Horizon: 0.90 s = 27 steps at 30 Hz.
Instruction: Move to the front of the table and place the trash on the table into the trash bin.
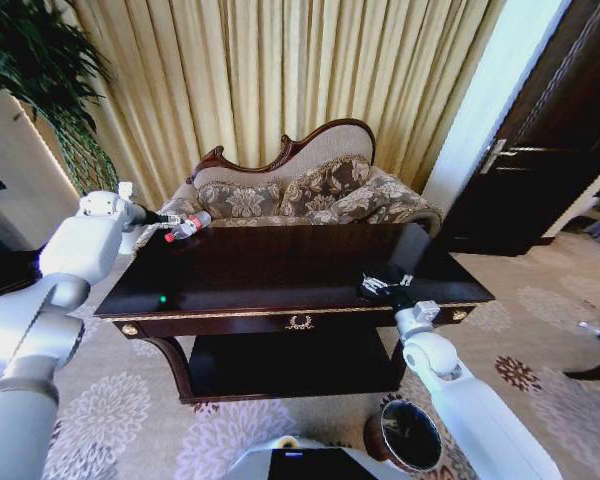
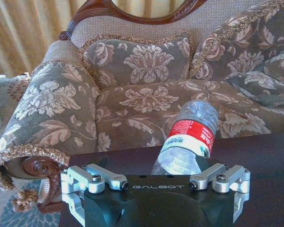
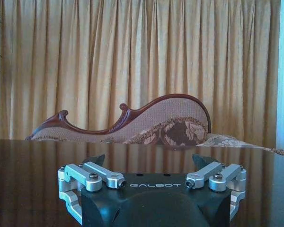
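A clear plastic bottle (image 1: 188,227) with a red label is the piece of trash in sight. It is at the far left corner of the dark glossy table (image 1: 280,268), and my left gripper (image 1: 170,221) is open around it. The left wrist view has the bottle (image 2: 189,137) sticking out from between the fingers of the left gripper (image 2: 156,164), with the table edge (image 2: 260,156) below. My right gripper (image 1: 380,285) hovers low over the table's front right part; in its wrist view the right gripper (image 3: 149,161) is open and holds nothing. The round dark trash bin (image 1: 410,436) stands on the carpet at the front right.
A patterned sofa (image 1: 300,195) with a carved back stands right behind the table, before gold curtains. A leafy plant (image 1: 40,70) is at the back left and a dark door (image 1: 550,140) at the right. Patterned carpet surrounds the table.
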Available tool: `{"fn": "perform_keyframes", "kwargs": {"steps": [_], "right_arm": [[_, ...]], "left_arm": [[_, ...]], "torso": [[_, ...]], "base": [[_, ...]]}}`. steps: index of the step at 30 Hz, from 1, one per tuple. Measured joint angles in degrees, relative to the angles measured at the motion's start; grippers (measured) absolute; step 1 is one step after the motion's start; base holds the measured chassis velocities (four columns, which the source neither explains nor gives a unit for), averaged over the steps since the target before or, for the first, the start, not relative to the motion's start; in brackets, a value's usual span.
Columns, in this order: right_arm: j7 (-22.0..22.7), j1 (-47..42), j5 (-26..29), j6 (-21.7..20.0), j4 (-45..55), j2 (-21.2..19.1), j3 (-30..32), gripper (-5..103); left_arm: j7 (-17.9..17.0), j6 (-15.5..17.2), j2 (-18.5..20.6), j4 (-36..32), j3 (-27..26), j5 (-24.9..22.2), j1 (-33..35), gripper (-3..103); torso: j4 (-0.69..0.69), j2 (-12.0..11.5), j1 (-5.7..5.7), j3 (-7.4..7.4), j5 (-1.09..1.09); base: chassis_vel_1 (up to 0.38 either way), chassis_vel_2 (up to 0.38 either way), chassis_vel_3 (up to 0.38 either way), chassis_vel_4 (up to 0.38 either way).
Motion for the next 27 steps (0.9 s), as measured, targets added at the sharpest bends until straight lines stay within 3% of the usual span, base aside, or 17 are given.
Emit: {"fn": "perform_keyframes", "kwargs": {"steps": [11, 12, 13, 15, 19, 21, 23, 24, 27], "right_arm": [[0.81, 2.9, 0.98, 1.5, -0.78, -0.87, -2.35, 100], [0.86, 2.99, 1.08, 1.77, -0.8, -0.78, -2.59, 100], [0.86, 2.99, 1.08, 1.77, -0.8, -0.78, -2.59, 100], [0.86, 3.07, 1.33, 2.19, -0.75, -0.74, -2.96, 100], [0.81, 3.24, 1.55, 2.45, -0.65, -0.86, -3.1, 100], [0.8, 3.53, 1.95, 2.65, -0.62, -1.16, -3.09, 100], [0.8, 3.66, 2.05, 2.68, -0.62, -1.3, -3.03, 100], [0.81, 3.76, 2.13, 2.69, -0.62, -1.42, -2.97, 100], [1.11, 4.3, 2.31, 2.72, -0.66, -1.71, -2.84, 100]], "left_arm": [[1.46, -0.06, 0.25, -0.24, -1.24, 0.37, 1.48, 103], [1.47, -0.07, 0.21, -0.42, -1.52, 0.36, 1.74, 93], [1.47, -0.07, 0.21, -0.42, -1.52, 0.36, 1.74, 93], [1.68, -0.09, 0.17, -0.72, -1.75, 0.32, 2.13, 83], [1.77, -0.1, 0.08, -0.96, -2.01, 0.3, 2.41, 78], [1.85, -0.13, 0.07, -1.44, -2.26, 0.24, 2.73, 67], [1.86, -0.15, 0.08, -1.58, -2.35, 0.19, 2.79, 67], [1.87, -0.15, 0.09, -1.67, -2.4, 0.16, 2.82, 56], [2.13, -0.15, 0.32, -1.97, -2.49, 0.03, 2.84, 39]], "torso": [[0.01, 0.0, 0.0, 0.0, 0.0], [0.01, 0.0, 0.0, 0.0, 0.0], [0.01, 0.0, 0.0, 0.0, 0.0], [0.0, 0.0, 0.0, 0.0, 0.0], [0.0, 0.0, 0.0, 0.0, 0.0], [0.0, 0.0, 0.0, 0.0, 0.0], [0.0, 0.0, 0.0, 0.0, 0.01], [0.0, 0.0, 0.0, 0.0, 0.01], [0.0, 0.0, 0.0, 0.0, 0.0]], "base": [[0.0, 0.0, 0.0, 0.0], [0.0, 0.0, 0.0, 0.0], [0.0, 0.0, 0.0, 0.0], [0.0, 0.0, 0.0, 0.0], [0.0, 0.0, 0.0, 0.0], [0.0, 0.0, 0.0, 0.0], [0.0, 0.0, 0.0, 0.0], [0.0, 0.0, 0.0, 0.0], [0.0, 0.0, 0.0, 0.0]]}}
